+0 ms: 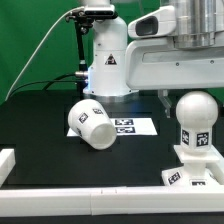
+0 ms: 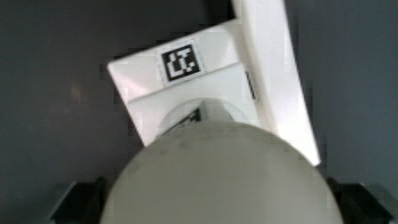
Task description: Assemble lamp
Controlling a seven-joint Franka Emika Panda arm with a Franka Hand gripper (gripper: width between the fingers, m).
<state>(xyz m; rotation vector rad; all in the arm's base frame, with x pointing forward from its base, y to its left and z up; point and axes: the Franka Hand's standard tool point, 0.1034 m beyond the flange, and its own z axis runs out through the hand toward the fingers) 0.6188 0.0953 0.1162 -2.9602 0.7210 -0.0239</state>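
Bulb (image 1: 194,112) stands on the base (image 1: 196,166); the end effector (image 2: 214,206) straddles its head, whether clamped I cannot tell; the shade (image 1: 91,123) lies sideways on the counter (image 1: 45,145).

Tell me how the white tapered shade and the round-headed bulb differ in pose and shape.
The matte white cup-like shade lies on its side; the matte white round-headed bulb stands upright. The shade rests on the black table; the bulb sits on the white squarish base. The shade is a tapered cup; the bulb, a ball on a stem. Both are white with black-and-white square tags.
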